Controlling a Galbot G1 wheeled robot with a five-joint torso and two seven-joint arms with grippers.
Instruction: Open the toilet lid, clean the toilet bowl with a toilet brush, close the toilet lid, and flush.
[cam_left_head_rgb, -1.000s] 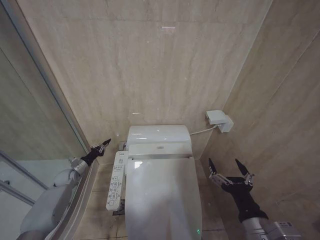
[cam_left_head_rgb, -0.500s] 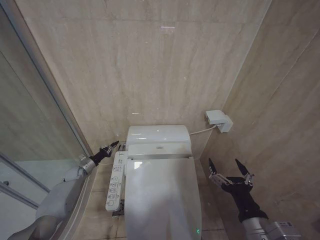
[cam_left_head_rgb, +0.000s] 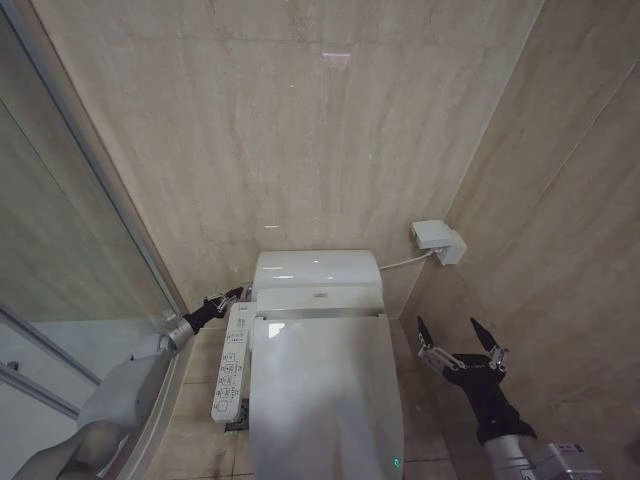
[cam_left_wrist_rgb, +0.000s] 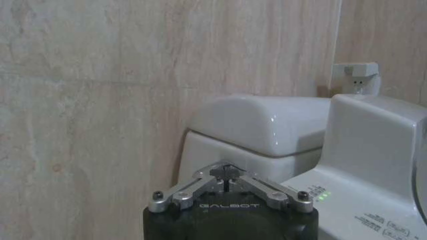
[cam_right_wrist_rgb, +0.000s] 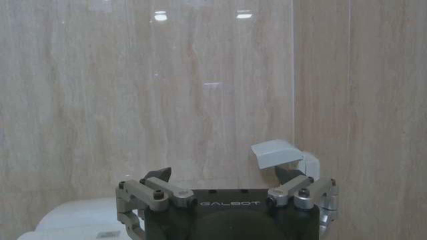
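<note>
The white toilet lid (cam_left_head_rgb: 325, 400) lies shut over the seat, so the toilet bowl is hidden under it. The toilet brush is out of view. My left gripper (cam_left_head_rgb: 232, 296) is shut with nothing in it. It sits low beside the left side of the white tank (cam_left_head_rgb: 317, 268), just above the far end of the side control panel (cam_left_head_rgb: 230, 365). In the left wrist view its closed fingertips (cam_left_wrist_rgb: 227, 172) point toward the tank (cam_left_wrist_rgb: 260, 122). My right gripper (cam_left_head_rgb: 446, 322) hangs open and empty to the right of the lid, fingers pointing at the back wall (cam_right_wrist_rgb: 223, 172).
A glass shower wall (cam_left_head_rgb: 60, 250) runs along the left, close to my left arm. A white wall box (cam_left_head_rgb: 437, 240) with a cable sits at the back right corner. Tiled walls close in behind and on the right.
My left gripper has moved right and slightly down, from near the glass wall to the tank's left side. The right arm has not moved.
</note>
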